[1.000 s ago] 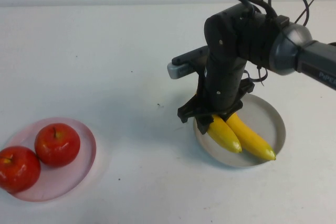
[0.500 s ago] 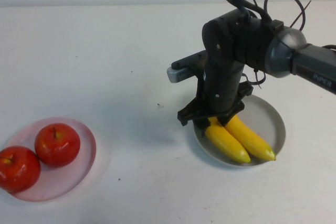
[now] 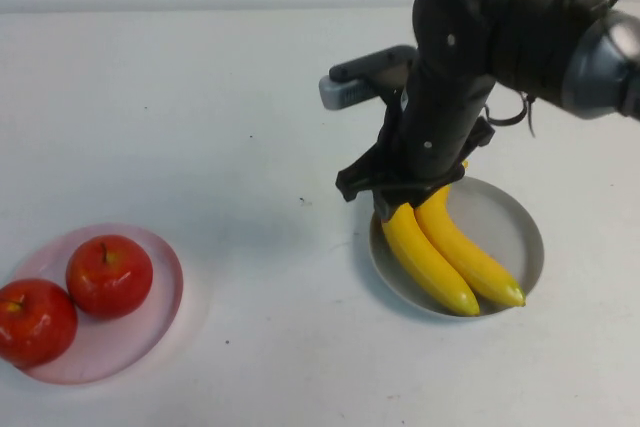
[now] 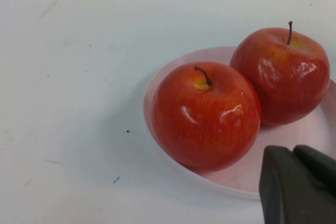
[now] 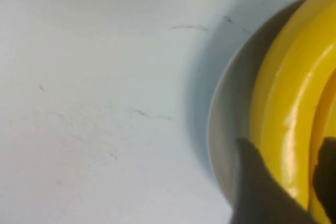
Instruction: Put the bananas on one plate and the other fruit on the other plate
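Nearest the robot, at its left, the pale pink plate (image 3: 150, 332) carries both red apples (image 3: 109, 275), which touch each other and sit inside the rim. That half of the sort looks done. The left gripper (image 4: 294, 153) hangs just beside that plate's edge in its own wrist view, claw pressed together on nothing, and it is best left parked there. Farther out and to the right, the grey plate (image 3: 525, 247) holds both bananas (image 3: 430, 262), side by side and touching, their tips toward the robot. The right gripper (image 3: 400, 197) stands over their far ends, at the plate's left rim. Its wrist view shows dark fingers (image 5: 252, 182) above the outer banana, closing but not pinching it. The step in hand seems to be coming away. That calls for a straight lift, now that both fingertips are above the yellow skin. Any sideways drift could catch the smooth, curved fruit and roll it — the outer banana lies close along the rim, so a small nudge might tip it onto the white table (image 3: 200, 97). Once clear, the arm can swing back over the bare table beyond the plate — not across the fruit.
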Available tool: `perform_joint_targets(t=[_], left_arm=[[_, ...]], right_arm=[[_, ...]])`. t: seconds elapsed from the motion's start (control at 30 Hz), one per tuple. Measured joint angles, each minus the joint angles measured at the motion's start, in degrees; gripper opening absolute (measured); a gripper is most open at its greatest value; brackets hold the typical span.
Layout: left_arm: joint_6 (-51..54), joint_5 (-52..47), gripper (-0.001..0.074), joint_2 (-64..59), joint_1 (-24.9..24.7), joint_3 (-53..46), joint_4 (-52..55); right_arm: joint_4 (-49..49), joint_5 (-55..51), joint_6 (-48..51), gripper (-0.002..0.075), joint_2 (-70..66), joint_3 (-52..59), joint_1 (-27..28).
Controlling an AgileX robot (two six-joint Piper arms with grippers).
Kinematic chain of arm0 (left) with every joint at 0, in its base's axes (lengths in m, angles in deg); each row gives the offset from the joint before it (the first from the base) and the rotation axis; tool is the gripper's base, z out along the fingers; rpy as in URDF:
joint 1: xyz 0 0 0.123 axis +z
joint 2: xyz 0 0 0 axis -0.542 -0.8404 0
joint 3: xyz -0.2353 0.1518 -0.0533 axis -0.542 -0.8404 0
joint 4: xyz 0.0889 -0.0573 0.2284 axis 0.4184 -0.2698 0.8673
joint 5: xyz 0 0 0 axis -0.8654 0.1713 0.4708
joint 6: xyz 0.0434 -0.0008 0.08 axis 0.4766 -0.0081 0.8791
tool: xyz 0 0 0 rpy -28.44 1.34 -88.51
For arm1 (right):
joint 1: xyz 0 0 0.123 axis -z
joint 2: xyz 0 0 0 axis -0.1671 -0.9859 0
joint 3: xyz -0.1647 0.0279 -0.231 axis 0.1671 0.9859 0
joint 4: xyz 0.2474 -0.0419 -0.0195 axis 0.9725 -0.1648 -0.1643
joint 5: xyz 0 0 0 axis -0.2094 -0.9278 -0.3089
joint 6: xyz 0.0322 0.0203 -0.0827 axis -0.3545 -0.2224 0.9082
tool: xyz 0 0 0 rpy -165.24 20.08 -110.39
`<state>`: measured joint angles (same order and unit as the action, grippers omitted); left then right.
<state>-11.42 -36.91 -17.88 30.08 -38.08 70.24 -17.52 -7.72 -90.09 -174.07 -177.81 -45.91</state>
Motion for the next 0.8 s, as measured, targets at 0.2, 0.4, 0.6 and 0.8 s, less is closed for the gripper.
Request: perform_joint_targets(t=[0.2, 0.4, 0.6, 0.8], left_arm=[[0.0, 0.0, -0.0003, 0.0, 0.0, 0.0, 0.0], [0.0, 0.0, -0.0003, 0.0, 0.0, 0.0, 0.0], [0.0, 0.0, -0.0003, 0.0, 0.0, 0.0, 0.0], [0.0, 0.0, -0.0003, 0.0, 0.0, 0.0, 0.0]], right_arm=[[0.2, -0.1, 0.6, 0.01, 8.2, 0.1, 0.0], [0.4, -0.2, 1.7, 0.0069, 19.3, 4.6, 0.0], [2.3, -0.8, 6.1, 0.0066, 33.1, 15.5, -0.1], [4.4, -1.3, 10.0, 0.0033, 44.6, 26.5, -0.1]])
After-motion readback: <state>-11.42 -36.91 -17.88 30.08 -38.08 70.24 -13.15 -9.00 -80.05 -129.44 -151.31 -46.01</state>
